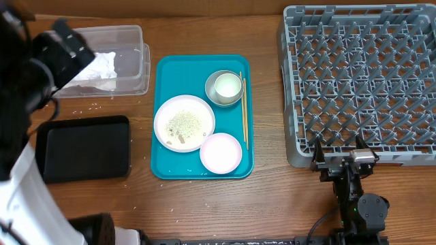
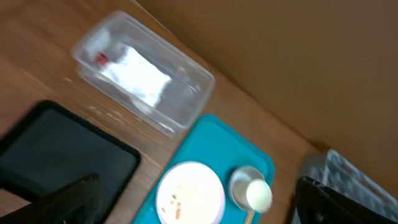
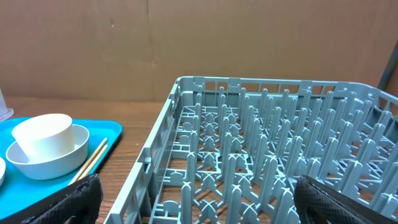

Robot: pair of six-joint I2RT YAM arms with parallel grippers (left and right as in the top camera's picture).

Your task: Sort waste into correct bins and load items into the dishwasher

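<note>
Claws first: your left gripper [image 2: 199, 202] is hanging wide apart and clamping nothing, its dark fingers [image 2: 78, 198] showing at the bottom corners of the left wrist view. Your right gripper [image 1: 338, 144] is standing just as wide apart and empty at the lower right of the overhead frame. It's sitting close to the near edge of the large square grey plastic dish rack [image 1: 361, 82], which is filling the upper right.

At upper left, a crumpled white paper napkin [image 1: 99, 68] is lying inside the clear rectangular plastic tub [image 1: 131, 60]. The left wrist view is showing a small red crinkled wrapper [image 2: 101, 59] in there beside it. Below the tub, a shallow black rectangular tray [image 1: 85, 148] is sitting at lower left, with loose white rice-like grains [image 1: 85, 109] lying scattered on the wooden table [image 1: 272, 204] between the two.

Centre frame, the teal serving tray [image 1: 170, 75] is carrying the rest:
- a round white plate [image 1: 160, 122], holding more grains
- a smaller pinkish bowl [image 1: 221, 152], sitting to the plate's lower right
- a grey bowl [image 1: 210, 88], sitting above with a small white cup [image 1: 228, 85] inside
- thin wooden chopsticks [image 1: 244, 112], lying along the tray's right edge
</note>
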